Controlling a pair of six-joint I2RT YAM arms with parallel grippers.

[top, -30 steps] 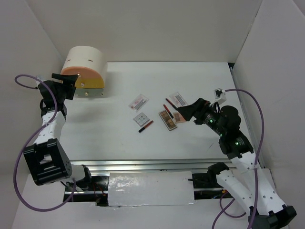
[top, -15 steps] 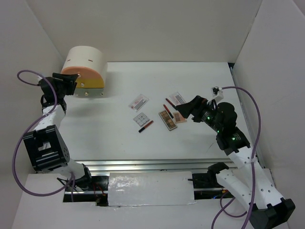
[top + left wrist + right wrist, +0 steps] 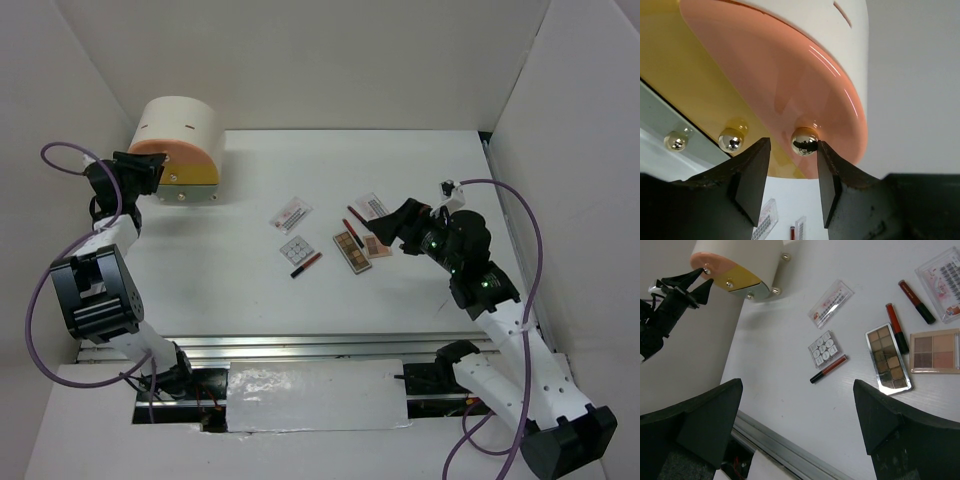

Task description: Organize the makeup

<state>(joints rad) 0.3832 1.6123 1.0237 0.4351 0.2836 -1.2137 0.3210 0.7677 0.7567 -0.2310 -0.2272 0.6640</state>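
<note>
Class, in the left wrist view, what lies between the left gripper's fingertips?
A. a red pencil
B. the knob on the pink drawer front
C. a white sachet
B: the shiny knob on the pink drawer front sits between the fingertips of the open left gripper.

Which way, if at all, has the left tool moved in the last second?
Yes, slightly. In the top view the left tool has shifted up the picture along the drawer box front, from the yellow drawer toward the pink one.

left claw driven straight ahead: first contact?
Likely the shiny round metal knob on the pink drawer front of the rounded cream box; it sits between the open left claw's fingers. Remaining gap is hard to judge.
</note>
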